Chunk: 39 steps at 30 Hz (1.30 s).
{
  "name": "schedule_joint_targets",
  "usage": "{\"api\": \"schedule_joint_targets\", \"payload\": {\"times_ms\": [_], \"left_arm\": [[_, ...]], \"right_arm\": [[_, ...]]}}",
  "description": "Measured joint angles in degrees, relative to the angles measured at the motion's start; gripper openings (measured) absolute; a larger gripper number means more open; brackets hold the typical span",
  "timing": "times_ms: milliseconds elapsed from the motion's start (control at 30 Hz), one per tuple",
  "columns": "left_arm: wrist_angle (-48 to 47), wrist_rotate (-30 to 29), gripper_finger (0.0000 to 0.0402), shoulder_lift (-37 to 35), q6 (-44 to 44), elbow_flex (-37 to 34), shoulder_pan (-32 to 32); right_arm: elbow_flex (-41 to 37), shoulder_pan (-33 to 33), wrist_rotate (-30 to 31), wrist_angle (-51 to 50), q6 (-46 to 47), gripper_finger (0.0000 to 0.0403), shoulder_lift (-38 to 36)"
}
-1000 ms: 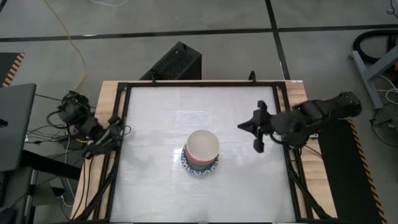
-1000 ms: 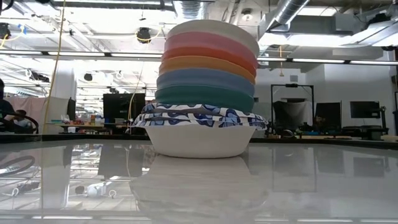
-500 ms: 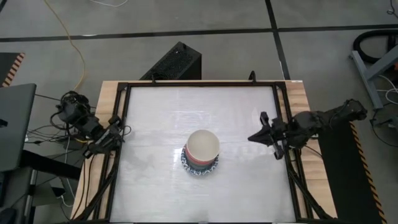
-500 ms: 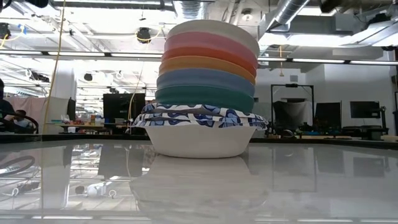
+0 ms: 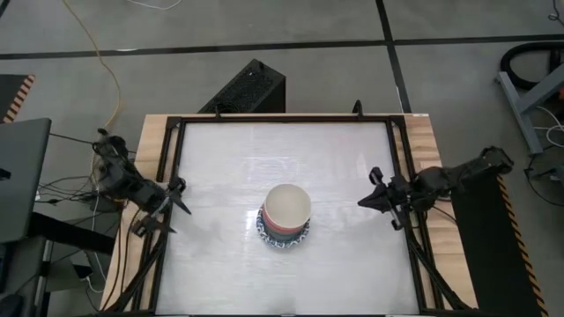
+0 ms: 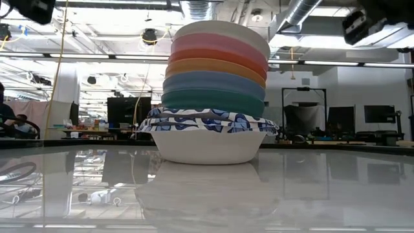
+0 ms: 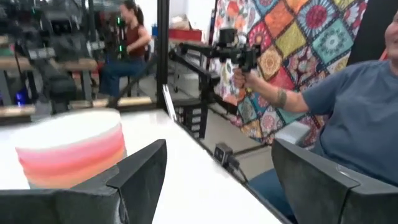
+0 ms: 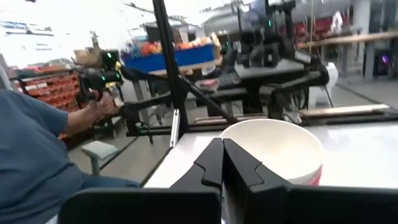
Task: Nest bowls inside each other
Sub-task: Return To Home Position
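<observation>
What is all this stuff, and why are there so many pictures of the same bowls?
It's a robot with two dark arms at a white table. Each arm ends in a gripper, a pincer with two fingers. Four cameras look at once: one straight down from above, one at table height, one on each wrist. In the middle stands one stack of bowls tucked into each other: a cream bowl on top, then pink, red, orange, blue and green, and white bowls with blue patterned rims at the bottom. Nothing is held. The left gripper is open by the table's left edge; the right gripper is shut by the right edge. The wrist pictures also show a person in a blue shirt beside the table.
</observation>
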Motion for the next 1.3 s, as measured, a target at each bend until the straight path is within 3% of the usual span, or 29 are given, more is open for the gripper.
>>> {"api": "schedule_joint_targets", "payload": {"times_ms": [400,600,833,1067,1300], "left_arm": [[11.7,-0.6,0.0279,0.0,-2.2,-13.0,0.0],[17.0,5.0,0.0279,0.0,1.1,-15.6,0.0],[21.7,5.5,0.0279,0.0,1.3,-21.1,0.0],[22.7,6.9,0.0279,0.1,0.5,-21.4,0.1],[20.9,1.3,0.0279,0.1,2.4,-21.5,0.2]], "right_arm": [[-14.3,-0.1,-0.8,11.5,-0.2,0.0022,-8.3],[-14.5,-0.1,-0.8,10.4,-1.2,0.0022,-10.4],[-14.5,-0.2,-0.8,9.4,-2.0,0.0022,-11.2],[-14.5,-0.2,-0.9,8.6,-2.0,0.0022,-11.2],[-14.6,-1.6,-0.7,3.1,-0.9,0.0022,-11.2]]}}
